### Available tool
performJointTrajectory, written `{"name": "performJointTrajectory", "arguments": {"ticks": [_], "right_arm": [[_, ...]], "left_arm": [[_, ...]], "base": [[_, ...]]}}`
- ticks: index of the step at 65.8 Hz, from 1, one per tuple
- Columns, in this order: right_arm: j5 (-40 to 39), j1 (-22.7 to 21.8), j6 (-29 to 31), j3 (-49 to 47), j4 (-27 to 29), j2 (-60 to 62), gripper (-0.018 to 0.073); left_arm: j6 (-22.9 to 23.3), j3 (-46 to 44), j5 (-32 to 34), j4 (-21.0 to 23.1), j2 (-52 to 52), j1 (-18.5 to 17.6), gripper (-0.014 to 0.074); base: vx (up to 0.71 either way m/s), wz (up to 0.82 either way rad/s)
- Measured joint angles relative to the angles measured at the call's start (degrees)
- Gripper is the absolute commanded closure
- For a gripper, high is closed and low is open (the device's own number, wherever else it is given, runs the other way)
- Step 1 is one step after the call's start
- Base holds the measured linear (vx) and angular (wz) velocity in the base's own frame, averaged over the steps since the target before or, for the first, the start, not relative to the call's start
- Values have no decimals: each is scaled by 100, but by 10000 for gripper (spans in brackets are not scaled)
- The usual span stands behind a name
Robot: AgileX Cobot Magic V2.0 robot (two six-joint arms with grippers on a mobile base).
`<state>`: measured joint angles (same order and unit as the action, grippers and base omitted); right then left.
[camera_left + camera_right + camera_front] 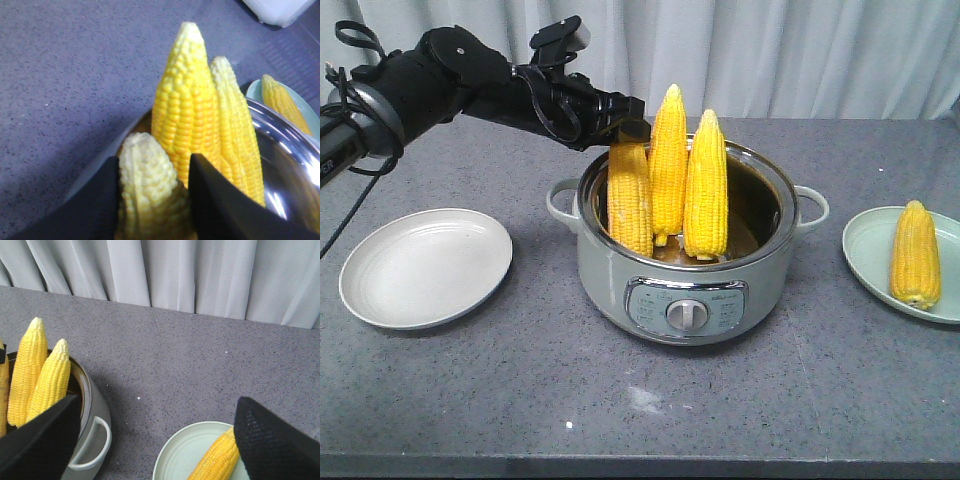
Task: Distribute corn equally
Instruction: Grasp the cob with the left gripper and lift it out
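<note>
Yellow cob [630, 205] at pot's [605, 265] nine o'clock was clamped by left gripper [152, 170], presumably for the white plate [380, 290].

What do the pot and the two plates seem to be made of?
The pot: metal, likely steel; mirror-bright rim and inner wall, glossy grey-green coated shell. The white plate and green plate: probably glazed ceramic, possibly melamine; smooth with soft sheen.
</note>
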<state>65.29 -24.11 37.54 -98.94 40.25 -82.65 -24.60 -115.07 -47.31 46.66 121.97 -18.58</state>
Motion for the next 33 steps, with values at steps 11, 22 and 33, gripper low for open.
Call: {"name": "performJointTrajectory", "arguments": {"ticks": [11, 22, 33], "right_arm": [[65, 0, 5, 0, 0, 0, -35], [153, 0, 20, 0, 0, 0, -35], [245, 0, 16, 0, 6, 0, -35]], "left_arm": [[0, 0, -58, 7, -50, -5, 606], [0, 0, 92, 7, -400, -5, 604], [-113, 0, 151, 10, -1124, 86, 604]], "base": [[0, 0], [0, 0], [0, 0]]}}
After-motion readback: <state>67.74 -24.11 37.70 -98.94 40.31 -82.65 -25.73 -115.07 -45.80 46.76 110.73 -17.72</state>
